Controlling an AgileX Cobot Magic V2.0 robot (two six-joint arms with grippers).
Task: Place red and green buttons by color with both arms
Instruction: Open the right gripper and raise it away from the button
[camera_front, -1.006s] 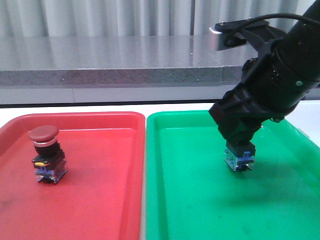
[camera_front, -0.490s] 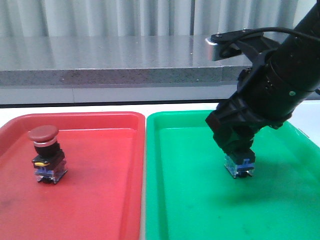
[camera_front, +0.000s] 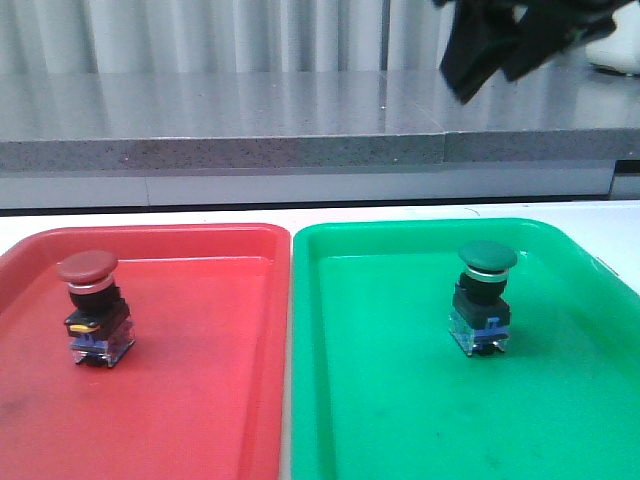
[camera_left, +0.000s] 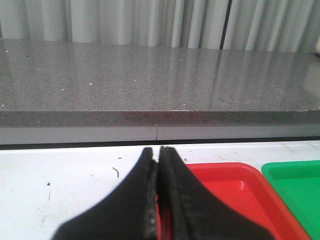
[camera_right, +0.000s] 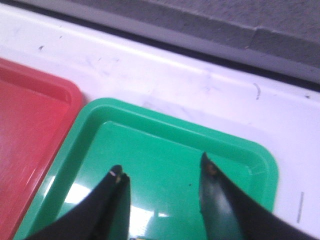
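The red button (camera_front: 90, 308) stands upright on the red tray (camera_front: 200, 400), at its left. The green button (camera_front: 484, 295) stands upright and free on the green tray (camera_front: 400, 400). My right gripper (camera_front: 490, 50) is high above the green button at the top of the front view; in the right wrist view (camera_right: 161, 170) its fingers are spread open and empty over the green tray (camera_right: 165, 165). My left gripper (camera_left: 156, 152) is shut and empty, above the near-left corner of the red tray (camera_left: 235, 185); it is out of the front view.
The two trays lie side by side on a white table (camera_front: 150, 218). A grey stone ledge (camera_front: 220, 120) runs along the back, with a ribbed wall behind it. The green tray's corner also shows in the left wrist view (camera_left: 295, 185).
My right gripper has let go of the green button and risen from the green tray to the top of the view. The green button now stands uncovered. The red button has not moved.
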